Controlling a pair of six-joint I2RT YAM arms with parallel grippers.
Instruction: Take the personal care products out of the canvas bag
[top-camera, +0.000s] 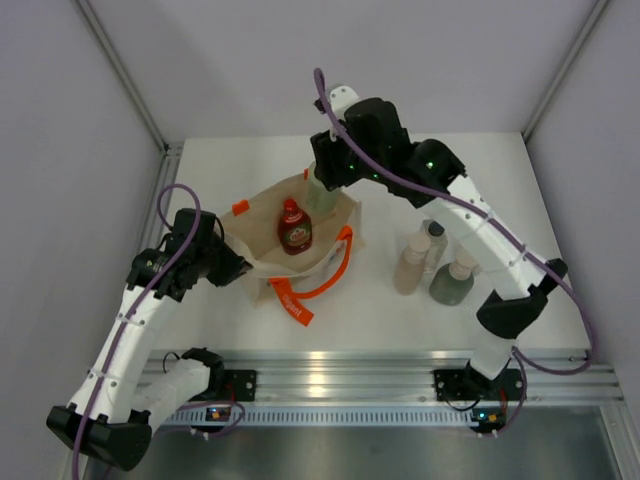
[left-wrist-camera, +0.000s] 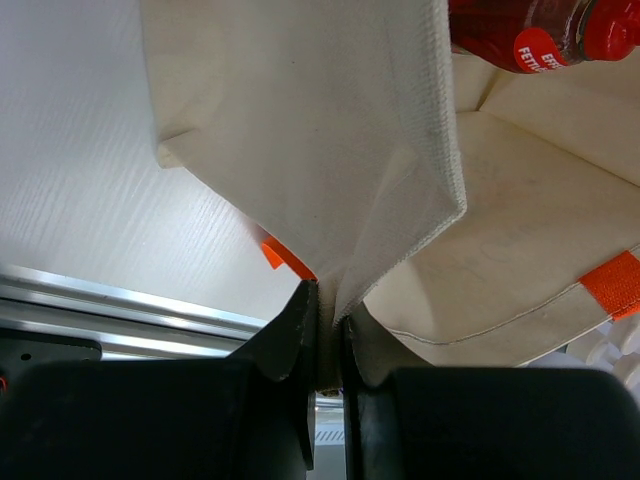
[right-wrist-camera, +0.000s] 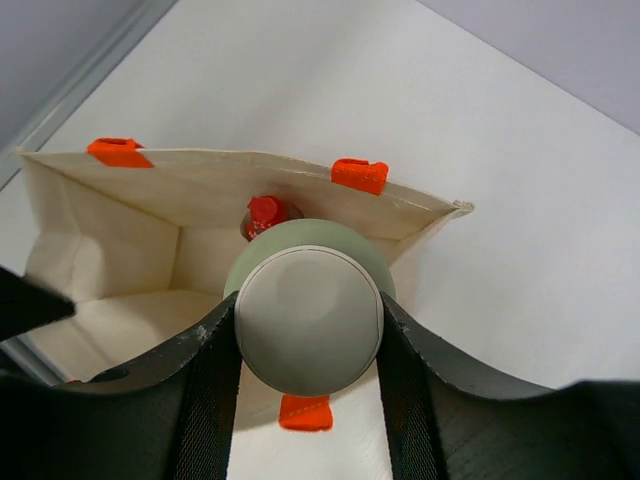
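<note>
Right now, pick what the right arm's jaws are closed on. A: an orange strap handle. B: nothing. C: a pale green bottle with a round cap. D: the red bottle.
C: in the right wrist view the right jaws press both sides of the pale green bottle, held above the open canvas bag, with the red bottle inside it.

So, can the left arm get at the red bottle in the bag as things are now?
Probably not. The left hand is shut on an edge of the canvas bag, so it must let go first. The red bottle itself lies uncovered inside.
</note>
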